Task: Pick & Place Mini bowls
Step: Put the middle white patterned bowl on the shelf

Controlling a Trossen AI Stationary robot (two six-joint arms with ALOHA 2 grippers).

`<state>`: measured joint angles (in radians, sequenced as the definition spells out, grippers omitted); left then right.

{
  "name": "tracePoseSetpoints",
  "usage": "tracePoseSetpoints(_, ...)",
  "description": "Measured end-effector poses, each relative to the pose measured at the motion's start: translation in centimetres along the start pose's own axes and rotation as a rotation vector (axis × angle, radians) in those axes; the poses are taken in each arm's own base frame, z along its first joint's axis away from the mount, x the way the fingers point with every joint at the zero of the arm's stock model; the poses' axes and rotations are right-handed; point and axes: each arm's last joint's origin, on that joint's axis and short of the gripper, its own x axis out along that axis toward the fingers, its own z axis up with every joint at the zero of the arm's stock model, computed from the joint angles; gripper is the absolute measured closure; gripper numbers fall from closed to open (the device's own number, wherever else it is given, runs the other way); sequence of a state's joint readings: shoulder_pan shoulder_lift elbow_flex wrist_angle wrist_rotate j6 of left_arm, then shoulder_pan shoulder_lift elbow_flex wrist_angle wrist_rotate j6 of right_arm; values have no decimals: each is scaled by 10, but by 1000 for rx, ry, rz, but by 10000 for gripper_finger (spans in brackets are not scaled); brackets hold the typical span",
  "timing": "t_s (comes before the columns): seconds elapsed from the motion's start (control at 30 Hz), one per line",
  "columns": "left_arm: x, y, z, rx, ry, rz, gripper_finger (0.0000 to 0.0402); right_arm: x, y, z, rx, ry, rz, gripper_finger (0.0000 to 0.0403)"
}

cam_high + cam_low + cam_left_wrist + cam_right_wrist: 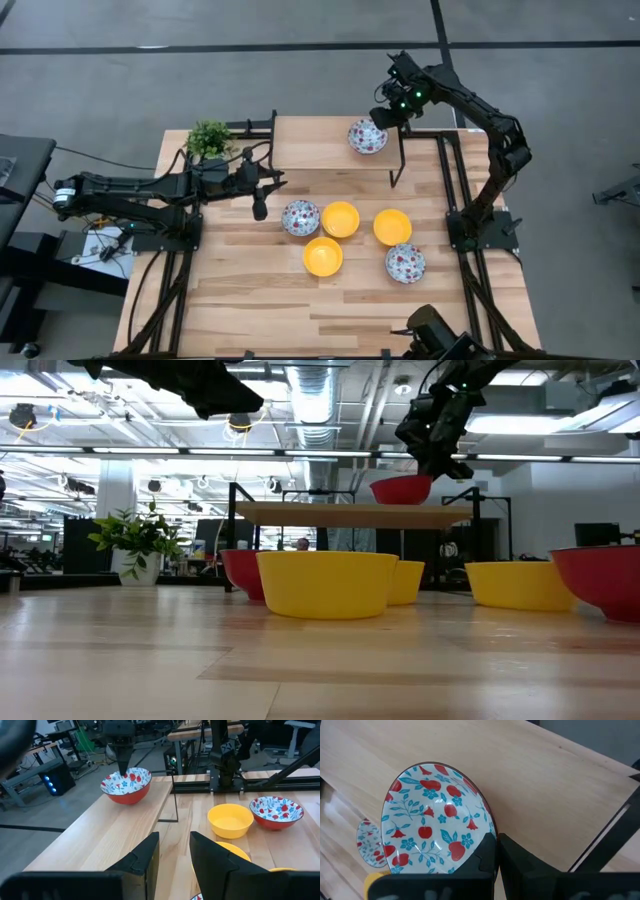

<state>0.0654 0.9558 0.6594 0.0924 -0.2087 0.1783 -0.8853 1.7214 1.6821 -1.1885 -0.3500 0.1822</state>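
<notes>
Six mini bowls show in the high view. One floral bowl [367,136] [432,825] sits on a raised wooden shelf [320,145] at the table's far side. My right gripper [381,121] [496,854] is above it, shut on its rim. On the table below lie a floral bowl [300,217], three yellow bowls [340,219] [392,227] [322,256] and another floral bowl [405,263]. My left gripper [262,195] [173,854] is open and hovers left of them, near the shelf's near-left corner. My right gripper pinches the floral bowl's rim [491,834] on the side toward the table's far-right, one finger [482,857] inside the bowl and one [520,865] outside. The fingers come from above, pointing down. The bowl stands upright with its red base [126,799] on the shelf.
A small green potted plant [208,138] [140,540] stands at the table's far-left corner. The shelf rests on thin black legs [397,170]. Black frame rails [455,190] run along the table's right side. Bare wood lies along the near edge [250,310].
</notes>
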Motion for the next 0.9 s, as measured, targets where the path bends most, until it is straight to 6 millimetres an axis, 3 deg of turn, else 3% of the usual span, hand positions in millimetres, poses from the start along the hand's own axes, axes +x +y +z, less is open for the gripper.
tracePoseSetpoints(0.9,0,0,0,-1,-5,-16,293,2,4,-2,-81,3,-86,327)
